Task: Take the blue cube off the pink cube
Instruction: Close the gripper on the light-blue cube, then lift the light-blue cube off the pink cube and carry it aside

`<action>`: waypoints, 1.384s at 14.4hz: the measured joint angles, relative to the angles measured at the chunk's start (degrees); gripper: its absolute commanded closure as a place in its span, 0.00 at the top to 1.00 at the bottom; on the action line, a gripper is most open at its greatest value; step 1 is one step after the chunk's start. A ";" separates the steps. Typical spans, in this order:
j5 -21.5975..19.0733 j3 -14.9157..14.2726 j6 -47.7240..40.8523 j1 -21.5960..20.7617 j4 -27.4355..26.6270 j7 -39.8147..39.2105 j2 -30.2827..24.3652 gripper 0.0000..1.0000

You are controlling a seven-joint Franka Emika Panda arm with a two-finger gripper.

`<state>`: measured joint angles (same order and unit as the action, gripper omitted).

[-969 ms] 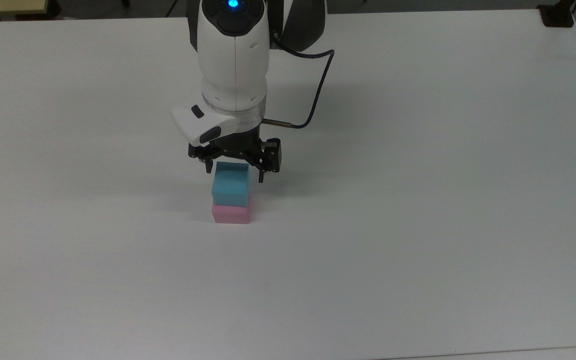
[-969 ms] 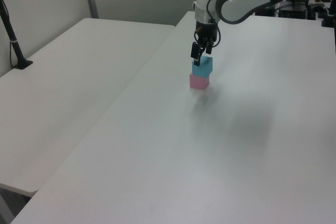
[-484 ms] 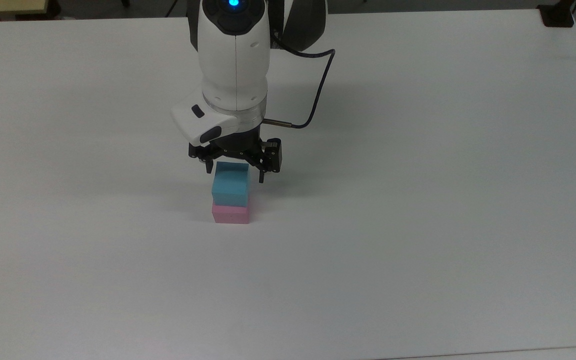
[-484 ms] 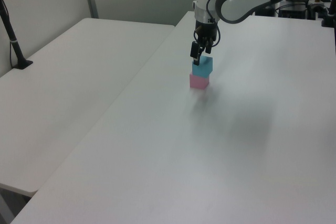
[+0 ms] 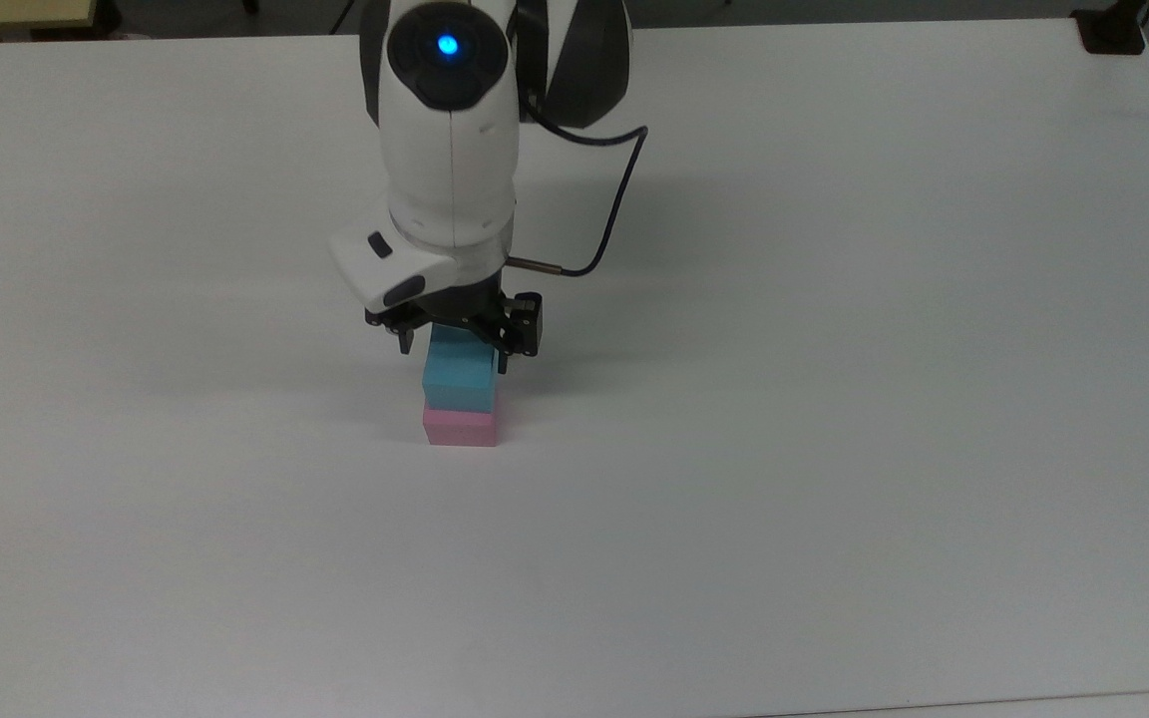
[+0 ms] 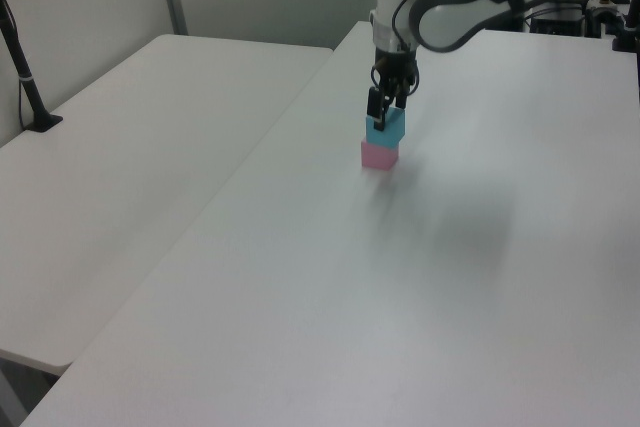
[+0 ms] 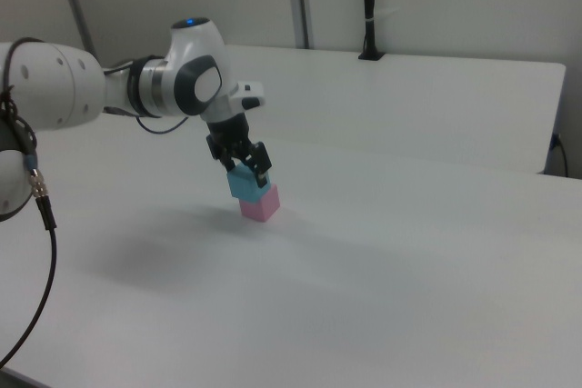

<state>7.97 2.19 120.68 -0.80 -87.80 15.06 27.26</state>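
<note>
Now the open end effector [image 5: 453, 351] straddles the blue cube [image 5: 459, 381], which sits on the pink cube [image 5: 461, 428] on the bench [image 5: 834, 399].

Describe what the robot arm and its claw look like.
The arm is glossy white with dark grey joint sections and a round black cap with a glowing blue light. A thin dark cable loops beside the wrist. The claw is black, with two short fingers.

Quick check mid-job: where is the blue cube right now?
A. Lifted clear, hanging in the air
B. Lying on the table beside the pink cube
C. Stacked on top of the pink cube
C. The blue cube sits directly on the pink cube, with the open gripper straddling its upper part.
</note>
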 measured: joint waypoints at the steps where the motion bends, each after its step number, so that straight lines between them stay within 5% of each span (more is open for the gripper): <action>1: 0.21 0.03 0.00 -0.20 0.00 0.00 0.82 0.32; 7: 0.14 -0.15 -0.52 1.25 1.60 -0.95 0.12 0.31; 14: -0.32 -0.89 2.45 10.32 1.21 -10.48 1.56 0.41; 15: -0.09 -0.92 4.59 11.43 0.96 -11.39 2.79 0.52; 17: 0.51 -0.95 7.92 13.39 0.48 -12.50 5.58 1.00; 20: 0.55 -0.94 9.37 14.61 0.60 -12.70 7.31 1.00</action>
<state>8.52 1.25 130.05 13.80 -87.20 2.35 34.56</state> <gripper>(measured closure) 0.207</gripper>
